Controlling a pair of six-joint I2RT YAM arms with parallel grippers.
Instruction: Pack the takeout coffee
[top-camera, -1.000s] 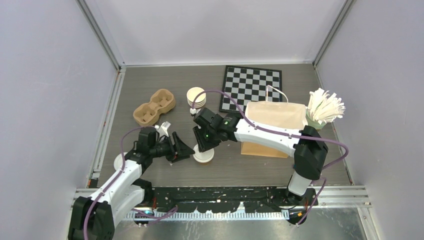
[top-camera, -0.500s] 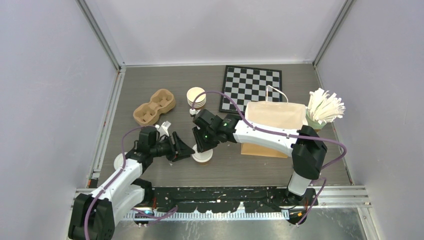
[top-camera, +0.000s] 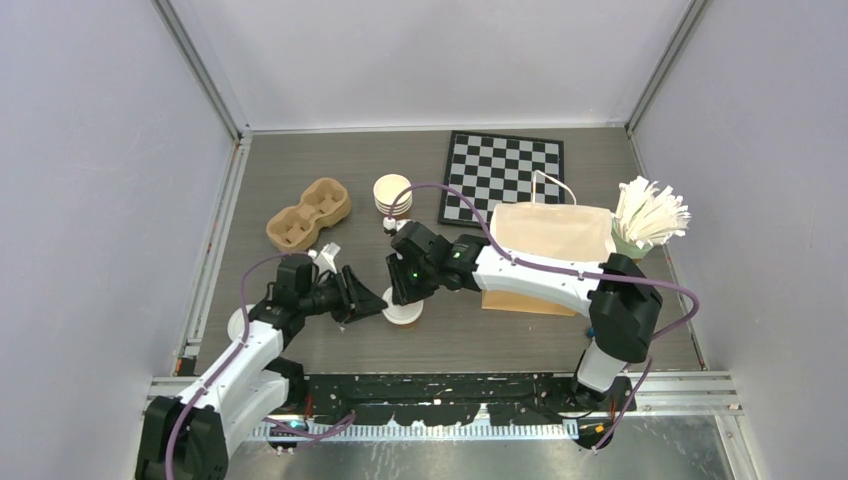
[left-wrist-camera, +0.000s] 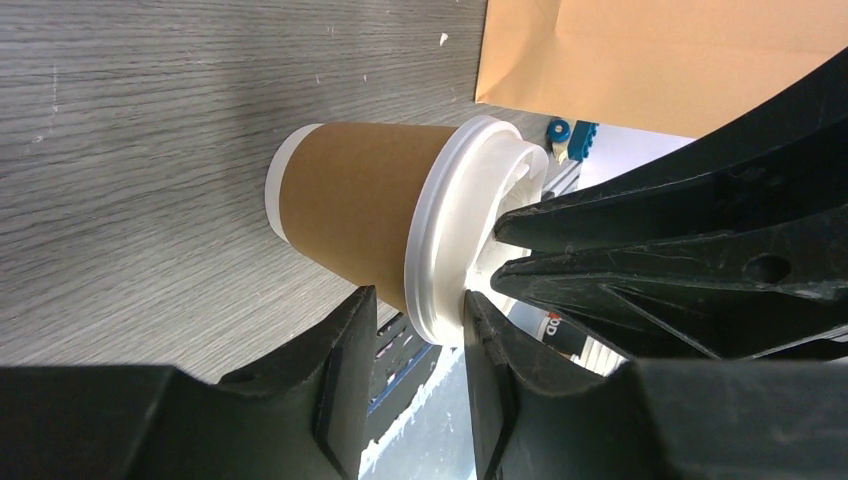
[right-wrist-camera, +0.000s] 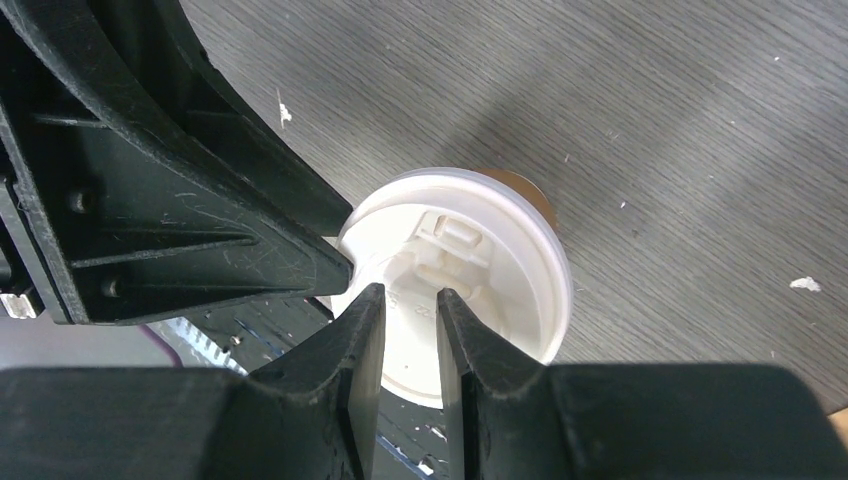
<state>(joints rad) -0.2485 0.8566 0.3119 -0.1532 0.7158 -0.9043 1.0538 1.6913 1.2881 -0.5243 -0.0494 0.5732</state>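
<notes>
The right end effector (right-wrist-camera: 403, 325) presses on the top of the white plastic lid (right-wrist-camera: 470, 270) on the small tan paper takeout coffee cup (left-wrist-camera: 355, 215) while the left end effector (left-wrist-camera: 410, 375), part-open, straddles the cup's lid end; close it squarely on the wall before lifting.

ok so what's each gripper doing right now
left gripper: part open around the small tan paper cup with white plastic lid, grip unclear.
right gripper: nearly closed over the lid.
</notes>
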